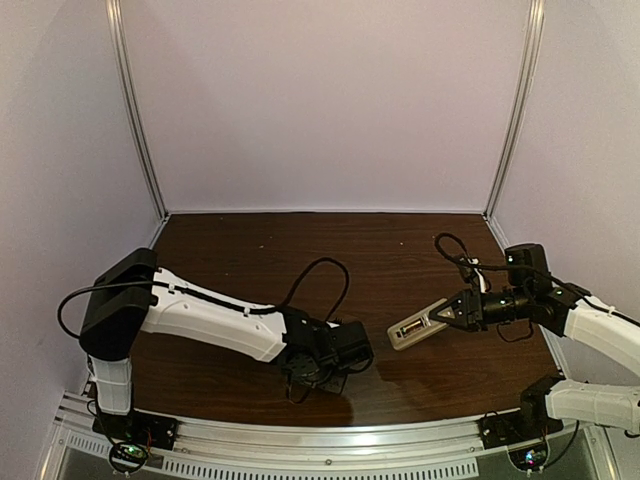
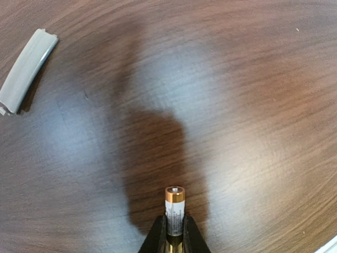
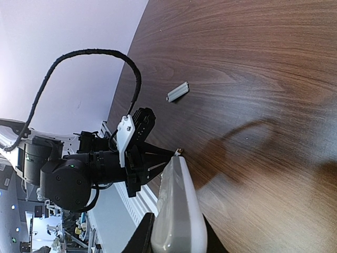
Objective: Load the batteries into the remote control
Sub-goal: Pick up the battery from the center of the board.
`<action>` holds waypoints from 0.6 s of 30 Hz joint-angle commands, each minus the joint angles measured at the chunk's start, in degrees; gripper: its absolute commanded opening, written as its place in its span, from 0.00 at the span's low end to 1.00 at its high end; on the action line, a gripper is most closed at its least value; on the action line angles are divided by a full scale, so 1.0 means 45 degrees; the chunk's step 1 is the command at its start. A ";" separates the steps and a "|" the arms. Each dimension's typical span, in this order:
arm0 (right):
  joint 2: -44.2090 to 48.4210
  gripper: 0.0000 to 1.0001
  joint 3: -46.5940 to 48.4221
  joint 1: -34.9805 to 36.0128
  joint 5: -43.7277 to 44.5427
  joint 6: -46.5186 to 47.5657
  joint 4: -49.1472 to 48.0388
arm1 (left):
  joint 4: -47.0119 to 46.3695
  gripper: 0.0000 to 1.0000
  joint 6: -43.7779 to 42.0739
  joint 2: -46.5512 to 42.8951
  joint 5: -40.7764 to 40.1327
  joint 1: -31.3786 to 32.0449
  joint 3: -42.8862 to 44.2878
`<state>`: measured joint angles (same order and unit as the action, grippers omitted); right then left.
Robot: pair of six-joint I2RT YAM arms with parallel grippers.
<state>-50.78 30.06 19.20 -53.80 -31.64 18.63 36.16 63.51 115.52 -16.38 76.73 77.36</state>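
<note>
Left gripper [image 2: 175, 238] pinching battery [image 2: 175, 208], gold end poking out | right gripper [image 1: 447, 314] clamped on remote [image 1: 418, 326], off the table [image 2: 237, 105], right side | cover [image 2: 26, 71] lying apart

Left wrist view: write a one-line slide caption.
Left tool closed on a battery, wooden table beyond; grey cover lying apart at upper left.

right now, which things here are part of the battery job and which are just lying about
For the job:
- battery, pinched in the left gripper
- white remote control, held by the right gripper

Lying about:
- grey cover strip, loose on the wooden table, touched by neither gripper; possibly the remote's battery lid
</note>
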 commanded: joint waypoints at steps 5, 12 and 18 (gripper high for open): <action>-0.0150 0.00 -0.0322 -0.0073 -0.0348 -0.0047 -0.0585 | -0.0523 0.00 -0.2369 -0.0478 0.0001 -0.0664 -0.0377; -0.0093 0.00 -0.1011 0.0018 -0.1008 -0.1467 -0.2288 | -0.5190 0.00 -0.6697 -0.4538 -0.0678 -0.0679 -0.2929; -0.0277 0.00 -0.1231 0.0742 -0.0912 -0.2559 -0.3680 | -0.9098 0.00 -1.0562 -0.7106 0.0455 -0.0654 -0.4416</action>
<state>-51.51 25.82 20.29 -56.99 -38.59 9.74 11.57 31.29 87.02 -17.23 73.71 59.59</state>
